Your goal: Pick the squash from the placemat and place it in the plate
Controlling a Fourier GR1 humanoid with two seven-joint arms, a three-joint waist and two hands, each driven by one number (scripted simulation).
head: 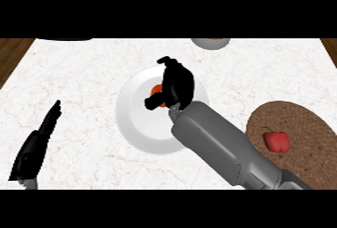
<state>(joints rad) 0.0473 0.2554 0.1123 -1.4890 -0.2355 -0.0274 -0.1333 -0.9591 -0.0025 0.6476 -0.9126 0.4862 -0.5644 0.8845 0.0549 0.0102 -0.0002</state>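
Note:
An orange squash (157, 89) shows only as a small patch over the white plate (141, 129) in the middle of the counter. My right hand (178, 82) is above the plate's far half, fingers and thumb curled round the squash and hiding most of it. Whether the squash touches the plate I cannot tell. The brown round placemat (306, 129) lies at the right edge with a red bell pepper (276, 141) on it. My left hand (36, 149) rests open at the lower left, fingers straight, away from the plate.
My grey right forearm (223, 149) crosses the plate's near right rim. A grey bowl (211, 42) sits at the far edge, and a dark object (63, 39) at the far left. Wooden strips border the white marble counter (85, 75) on both sides.

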